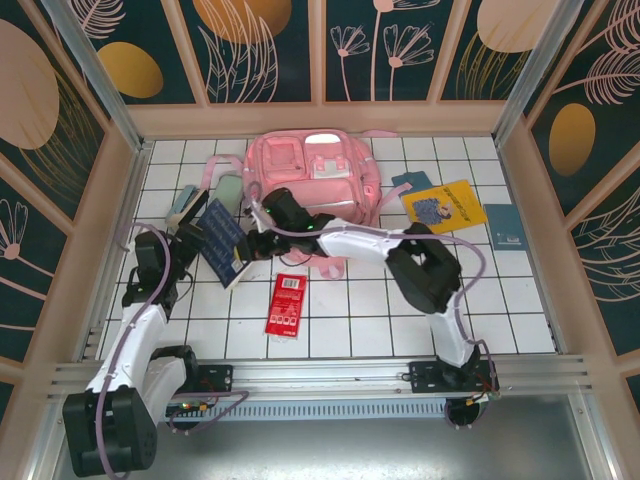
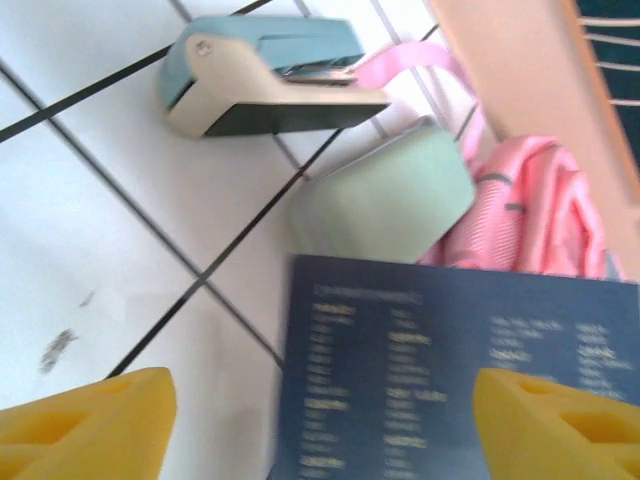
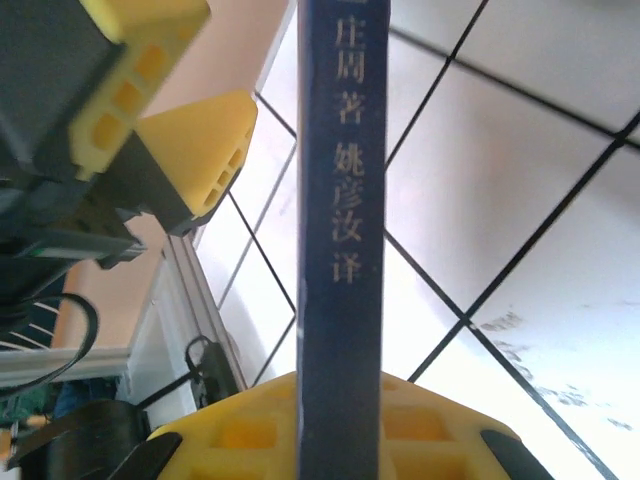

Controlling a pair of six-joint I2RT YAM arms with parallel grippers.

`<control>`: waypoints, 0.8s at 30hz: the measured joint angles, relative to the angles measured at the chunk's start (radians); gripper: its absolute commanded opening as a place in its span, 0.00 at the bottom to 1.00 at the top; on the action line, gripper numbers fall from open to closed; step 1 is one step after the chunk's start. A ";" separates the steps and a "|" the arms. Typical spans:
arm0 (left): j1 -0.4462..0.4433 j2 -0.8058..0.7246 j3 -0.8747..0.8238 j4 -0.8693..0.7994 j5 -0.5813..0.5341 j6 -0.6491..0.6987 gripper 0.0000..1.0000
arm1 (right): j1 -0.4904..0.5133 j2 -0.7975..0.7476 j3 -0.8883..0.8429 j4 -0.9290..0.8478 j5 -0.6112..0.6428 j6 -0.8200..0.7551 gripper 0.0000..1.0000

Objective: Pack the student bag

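The student bag (image 1: 315, 180), a light-pink backpack, lies at the back middle of the tiled table; its pink fabric (image 2: 535, 215) also appears in the left wrist view. My right gripper (image 1: 255, 238) reaches left across the table and is shut on a dark blue book (image 1: 222, 245), held on edge just above the tiles. In the right wrist view the book's spine (image 3: 340, 200) with gold characters runs up between the yellow jaws of that gripper (image 3: 340, 410). My left gripper (image 1: 190, 232) is open beside the book; its yellow fingertips (image 2: 85, 420) straddle the book's cover (image 2: 400, 360) without touching it.
A blue-and-beige stapler (image 2: 265, 75) and a mint-green pencil case (image 2: 390, 195) lie left of the bag. A red packet (image 1: 287, 305) lies in the middle. A yellow book (image 1: 440, 207) and a teal booklet (image 1: 505, 225) lie at the right. Wooden walls enclose the table.
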 measured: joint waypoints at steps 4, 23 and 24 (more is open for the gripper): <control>-0.044 0.001 0.036 -0.005 0.014 0.022 0.69 | -0.073 -0.169 -0.175 0.074 0.019 0.021 0.00; -0.706 0.540 0.505 -0.020 -0.190 0.235 0.59 | -0.572 -0.997 -0.925 0.173 0.082 0.128 0.00; -0.736 0.578 0.541 -0.029 -0.197 0.259 0.58 | -0.599 -1.035 -0.947 0.164 0.078 0.130 0.00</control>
